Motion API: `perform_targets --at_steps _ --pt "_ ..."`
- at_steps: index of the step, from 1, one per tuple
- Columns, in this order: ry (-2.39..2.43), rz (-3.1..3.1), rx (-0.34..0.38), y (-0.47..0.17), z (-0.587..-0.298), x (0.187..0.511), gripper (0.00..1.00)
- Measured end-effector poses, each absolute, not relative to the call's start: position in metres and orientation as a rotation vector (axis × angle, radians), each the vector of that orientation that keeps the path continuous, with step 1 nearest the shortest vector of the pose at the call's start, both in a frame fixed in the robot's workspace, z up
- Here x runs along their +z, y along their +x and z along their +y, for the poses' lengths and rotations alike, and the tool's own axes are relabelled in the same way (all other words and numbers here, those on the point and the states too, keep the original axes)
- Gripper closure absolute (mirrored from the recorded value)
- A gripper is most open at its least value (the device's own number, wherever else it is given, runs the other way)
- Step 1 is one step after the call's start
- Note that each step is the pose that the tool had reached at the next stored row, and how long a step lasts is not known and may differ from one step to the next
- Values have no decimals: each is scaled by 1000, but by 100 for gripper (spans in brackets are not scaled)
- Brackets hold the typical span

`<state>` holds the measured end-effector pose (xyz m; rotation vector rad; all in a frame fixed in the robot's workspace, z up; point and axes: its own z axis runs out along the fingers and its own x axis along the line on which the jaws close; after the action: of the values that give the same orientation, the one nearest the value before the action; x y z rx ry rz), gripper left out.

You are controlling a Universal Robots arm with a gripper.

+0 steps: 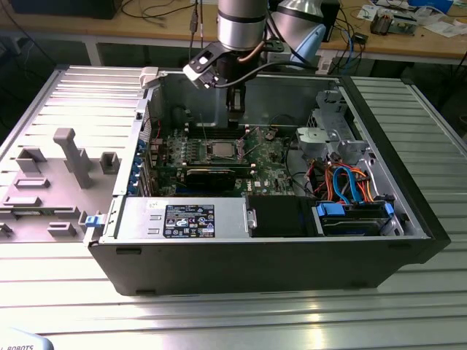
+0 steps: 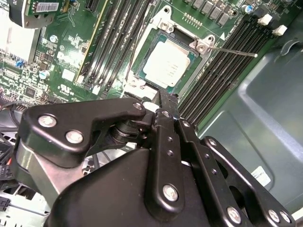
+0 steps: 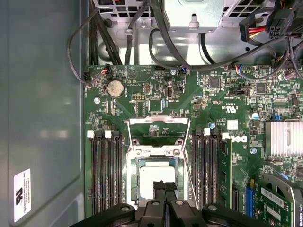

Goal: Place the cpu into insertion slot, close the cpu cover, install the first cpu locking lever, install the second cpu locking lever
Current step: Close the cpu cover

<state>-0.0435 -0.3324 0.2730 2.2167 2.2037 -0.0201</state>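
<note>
Cpu [image 2: 166, 66] seated flat in slot [image 3: 131, 175] inside case [image 1: 255, 255], silver top bare. Cover [image 3: 158, 120] flipped open at one end of slot. Claw [image 2: 166, 100] pinched narrow, holding nothing, poised close over cpu's edge. Thin lever [image 2: 232, 51] jutting loose beside slot.

I see the flat, silver square cpu [image 2: 168, 64] lying inside the dark insertion slot [image 3: 132, 163]. The thin silver cpu cover [image 3: 158, 120] is flipped open just beside it.
</note>
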Motion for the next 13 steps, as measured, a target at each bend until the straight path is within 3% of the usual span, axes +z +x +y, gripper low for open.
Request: perform_targets --at_steps 13 --pt "2217 2204 -20 -40 -332 273 89"
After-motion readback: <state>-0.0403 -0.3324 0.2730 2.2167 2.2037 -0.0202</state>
